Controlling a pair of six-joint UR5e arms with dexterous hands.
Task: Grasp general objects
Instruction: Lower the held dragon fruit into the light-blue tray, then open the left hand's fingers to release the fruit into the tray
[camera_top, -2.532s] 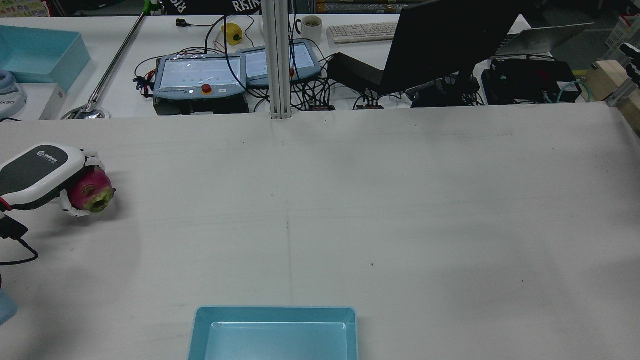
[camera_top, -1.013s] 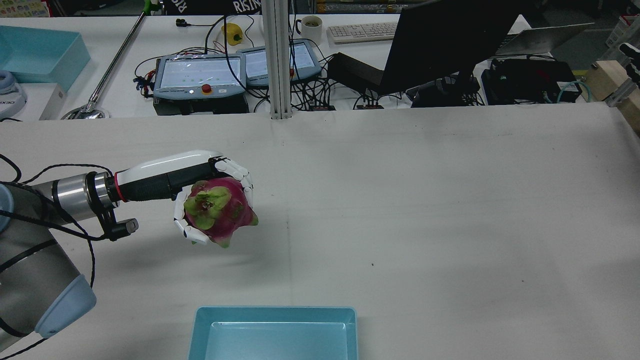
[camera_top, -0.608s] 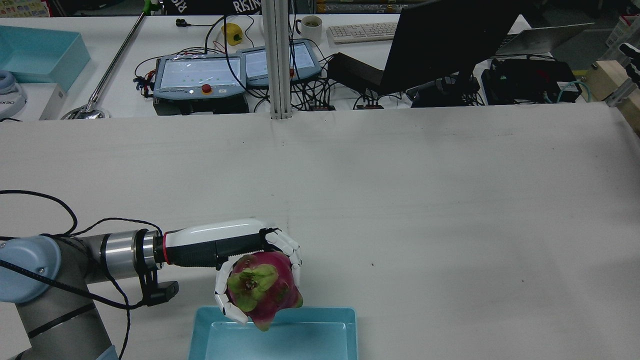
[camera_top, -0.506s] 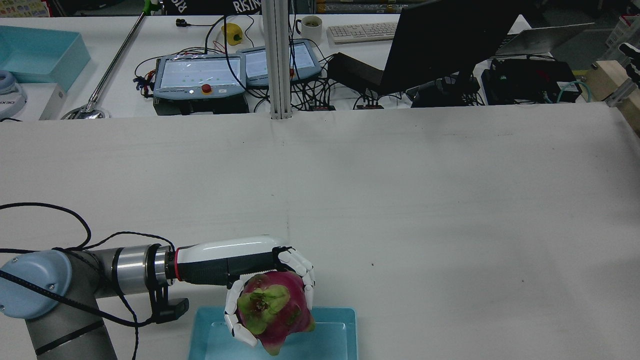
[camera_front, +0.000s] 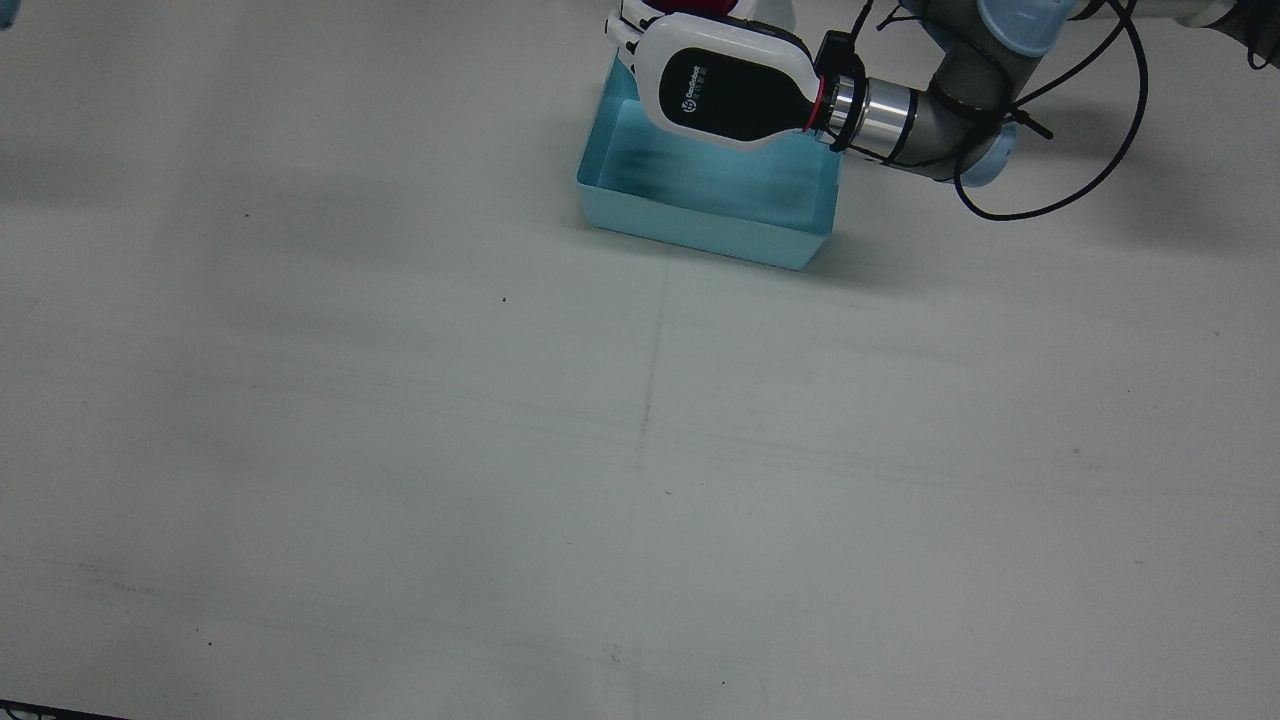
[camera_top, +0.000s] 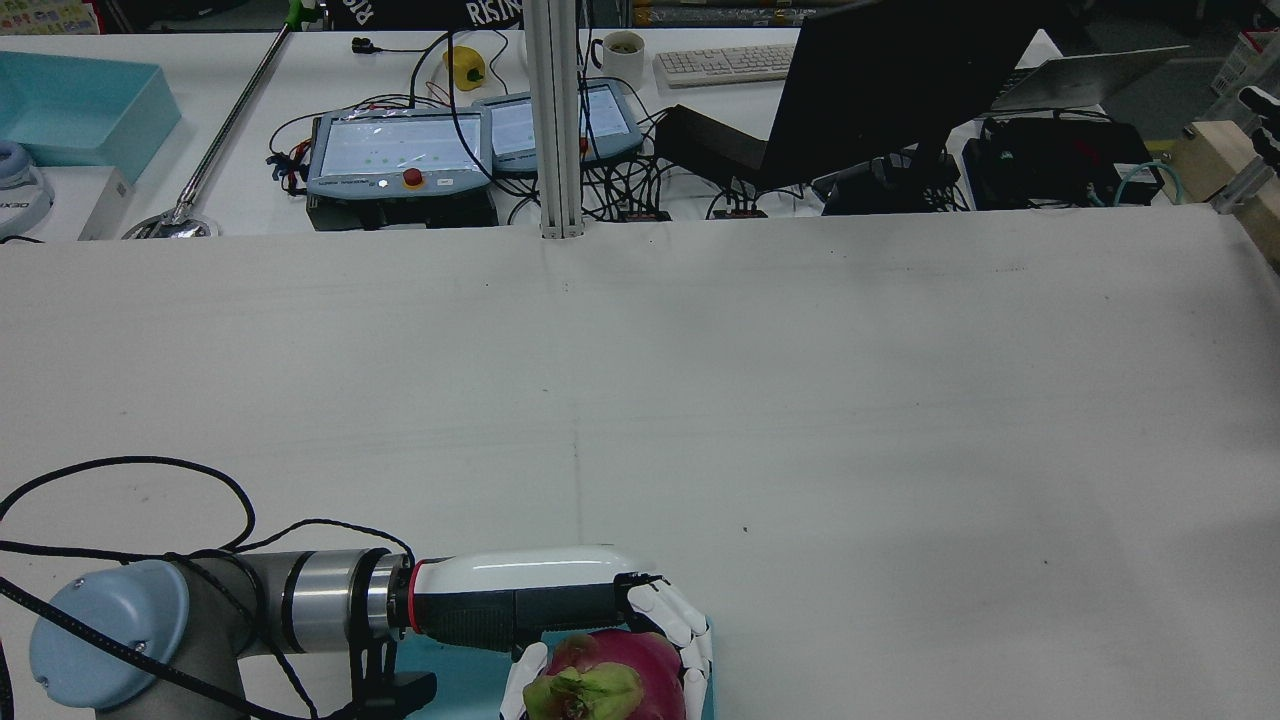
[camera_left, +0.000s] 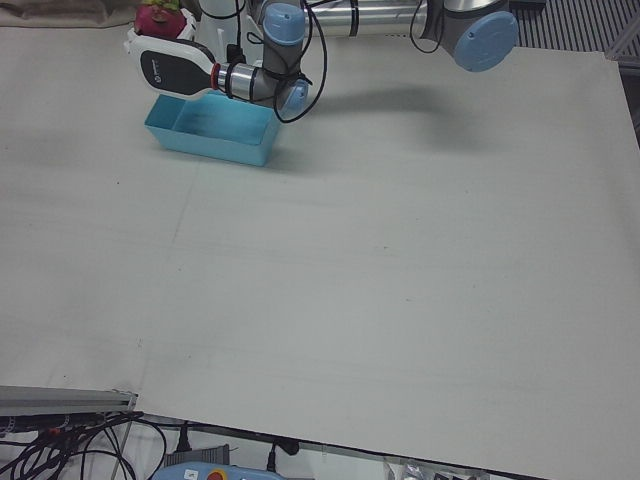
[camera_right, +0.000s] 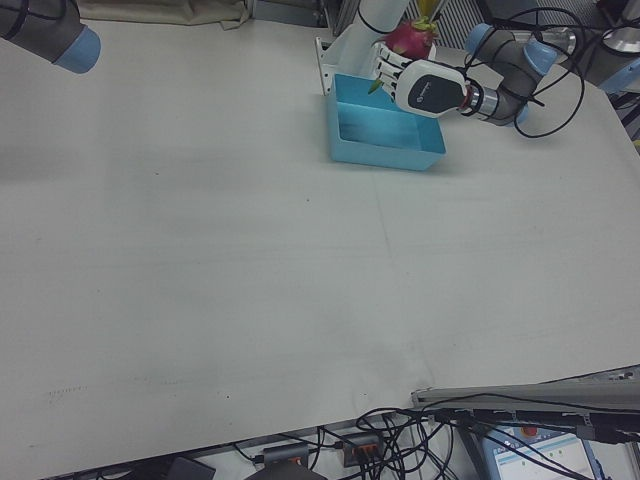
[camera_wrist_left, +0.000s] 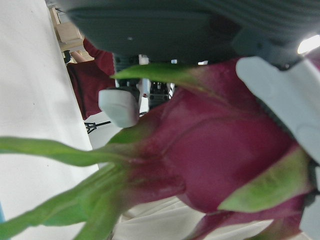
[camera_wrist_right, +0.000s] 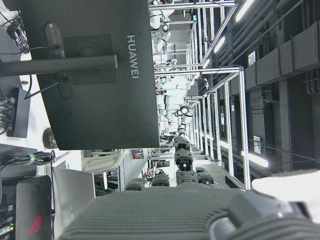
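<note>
Object: dragon fruit (camera_top: 605, 688), magenta skin with green leafy scales, held in the left robot hand (camera_top: 610, 640) above the blue bin (camera_front: 705, 195).
Location: over the bin's edge nearest the arm pedestals; lifted clear of the counter (camera_front: 640, 450), not yet lowered into the bin.
Left robot hand: fingers (camera_top: 690, 640) wrapped around the body of the fruit, thumb (camera_top: 515, 685) on the opposite side; a full enclosing hold.
Right robot hand: its own camera shows the monitor (camera_wrist_right: 95, 75) and ceiling; its fingers are spread open.
Handling (judged): fairly heavy for its size; firm body beneath a smooth, waxy, somewhat slippery skin; scales are soft and bend, so they offer no purchase.
Where to hold (judged): around the widest part of the body, fingers set between the scales, as here; hard squeezing may bruise the flesh.
Long axis: probably nearer upright, running across the palm; the rear view cuts the fruit at the picture's edge, so this is uncertain.
Pointing: the green leafy crown (camera_top: 585, 692) faces back toward the robot's base and up; in the left hand view the long scales (camera_wrist_left: 65, 155) point across the palm, down toward the table.
</note>
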